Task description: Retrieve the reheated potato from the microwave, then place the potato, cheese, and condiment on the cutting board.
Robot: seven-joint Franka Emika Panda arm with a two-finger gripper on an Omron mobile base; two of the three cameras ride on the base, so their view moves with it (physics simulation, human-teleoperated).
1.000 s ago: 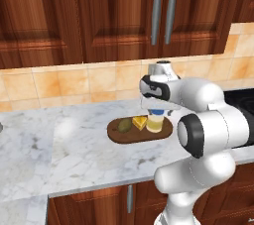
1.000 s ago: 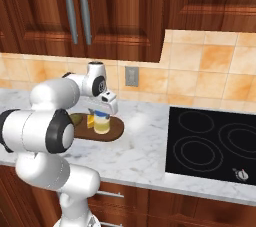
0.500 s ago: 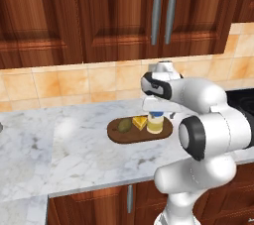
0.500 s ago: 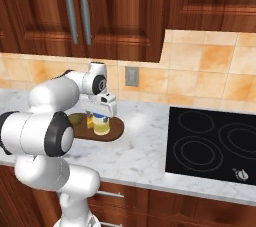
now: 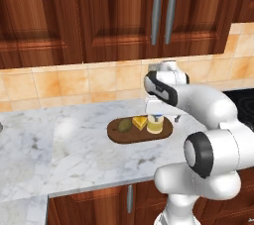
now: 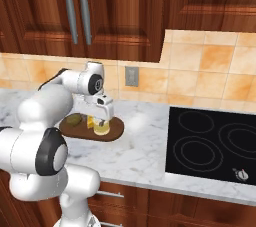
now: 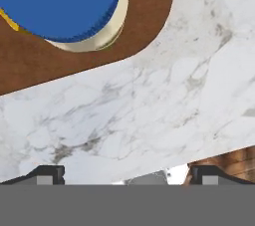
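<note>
With potato (image 5: 124, 125), cheese (image 5: 140, 122) and condiment (image 5: 156, 124) standing on the cutting board (image 5: 119, 136), the released, empty gripper (image 7: 127, 172) hovers just above the bottle's 6 o'clock side, so a careless retreat risks toppling it onto the desk (image 5: 59, 154).

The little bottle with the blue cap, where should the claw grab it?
Probably from above, pinching the condiment bottle by its round body just under the blue cap. It stands upright on the cutting board, with the cheese close beside it, so coming in sideways looks crowded.
</note>
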